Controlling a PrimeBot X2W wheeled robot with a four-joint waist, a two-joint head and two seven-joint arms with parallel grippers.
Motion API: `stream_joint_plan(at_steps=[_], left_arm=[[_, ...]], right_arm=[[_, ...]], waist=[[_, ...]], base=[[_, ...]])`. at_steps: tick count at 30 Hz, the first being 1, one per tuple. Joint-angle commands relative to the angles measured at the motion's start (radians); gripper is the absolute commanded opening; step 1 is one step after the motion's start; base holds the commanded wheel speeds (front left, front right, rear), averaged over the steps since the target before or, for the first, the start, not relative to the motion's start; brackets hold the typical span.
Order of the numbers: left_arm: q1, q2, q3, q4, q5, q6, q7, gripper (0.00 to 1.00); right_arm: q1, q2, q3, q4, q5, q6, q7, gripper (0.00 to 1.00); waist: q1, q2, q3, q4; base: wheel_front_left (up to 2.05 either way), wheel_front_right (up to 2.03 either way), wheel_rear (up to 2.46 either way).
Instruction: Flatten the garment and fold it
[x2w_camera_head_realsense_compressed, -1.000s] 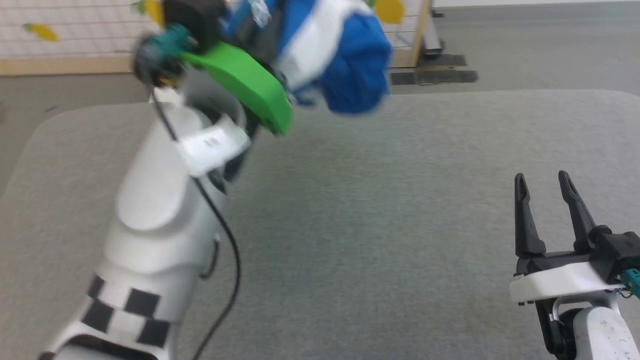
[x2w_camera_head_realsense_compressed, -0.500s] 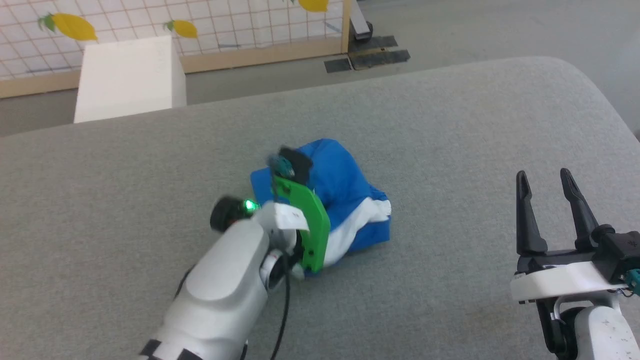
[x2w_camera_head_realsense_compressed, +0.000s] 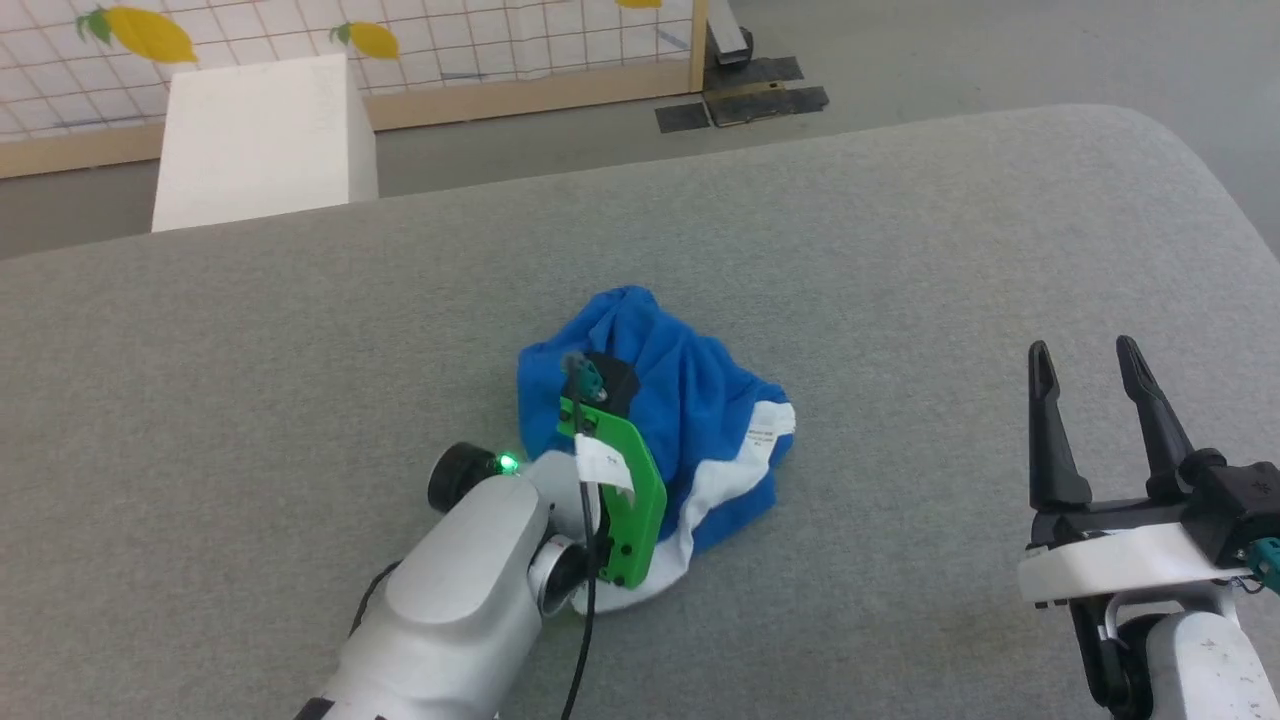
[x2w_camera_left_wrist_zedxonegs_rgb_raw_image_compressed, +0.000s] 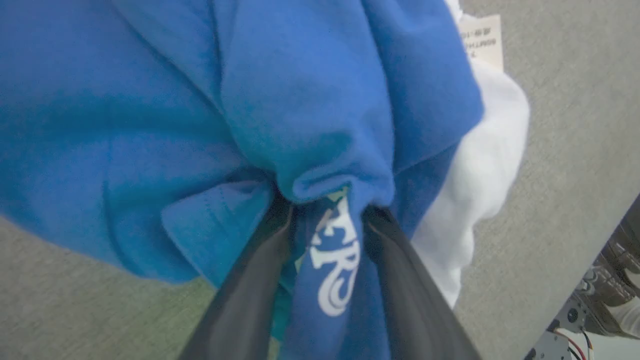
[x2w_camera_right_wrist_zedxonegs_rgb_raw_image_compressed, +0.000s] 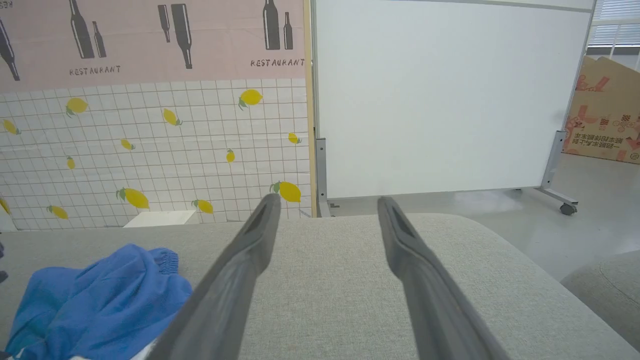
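The garment (x2w_camera_head_realsense_compressed: 690, 385), bright blue shorts with white stripes and a small white tag (x2w_camera_head_realsense_compressed: 762, 432), lies bunched in a heap on the grey table (x2w_camera_head_realsense_compressed: 900, 250). My left gripper (x2w_camera_head_realsense_compressed: 598, 372) points down into the heap, its fingertips buried in cloth. In the left wrist view its two dark fingers (x2w_camera_left_wrist_zedxonegs_rgb_raw_image_compressed: 250, 295) stand apart, with a blue fold (x2w_camera_left_wrist_zedxonegs_rgb_raw_image_compressed: 330, 250) bearing white lettering lying between them. My right gripper (x2w_camera_head_realsense_compressed: 1085, 350) hovers open and empty at the table's near right, well clear of the garment (x2w_camera_right_wrist_zedxonegs_rgb_raw_image_compressed: 95, 300), which lies to its left.
A white box (x2w_camera_head_realsense_compressed: 260, 140) stands on the floor beyond the table's far left edge. Behind it runs a tiled lemon-print panel (x2w_camera_head_realsense_compressed: 450, 40) with a wooden frame. A white partition (x2w_camera_right_wrist_zedxonegs_rgb_raw_image_compressed: 440, 95) stands past the far edge. The table's rounded right corner (x2w_camera_head_realsense_compressed: 1190, 160) drops to bare floor.
The garment, held high a second ago, has come down onto the table with my left gripper. The left fingers have since parted. The head camera has shifted; the right gripper stays put.
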Motion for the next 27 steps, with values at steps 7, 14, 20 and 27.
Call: stream_joint_plan(at_steps=[7, 14, 20, 27], left_arm=[[0.035, 0.016, 0.096, -0.109, 0.021, 0.043, -0.376, 1.0], [0.108, 0.062, 0.196, -0.224, 0.025, 0.066, -0.699, 1.0], [0.22, 0.103, 0.281, -0.322, 0.041, 0.077, -0.763, 1.0], [0.381, 0.088, 0.42, -0.477, 0.113, 0.052, -0.765, 1.0]], right_arm=[[0.029, 0.0, -0.004, 0.004, -0.011, -0.002, -0.006, 1.0], [0.044, 0.0, -0.003, 0.001, -0.018, -0.002, -0.006, 1.0], [0.058, 0.0, -0.004, -0.004, -0.023, -0.002, -0.006, 1.0], [0.061, 0.0, -0.01, -0.006, -0.025, -0.002, -0.006, 1.0]], waist=[[0.0001, 0.0, -0.056, 0.054], [0.0001, 0.0, -0.091, 0.092], [0.0001, 0.0, -0.101, 0.127], [0.0001, 0.0, -0.096, 0.165]], base=[[0.0, 0.0, 0.0], [0.0, 0.0, 0.0], [0.0, 0.0, 0.0], [0.0, 0.0, 0.0]])
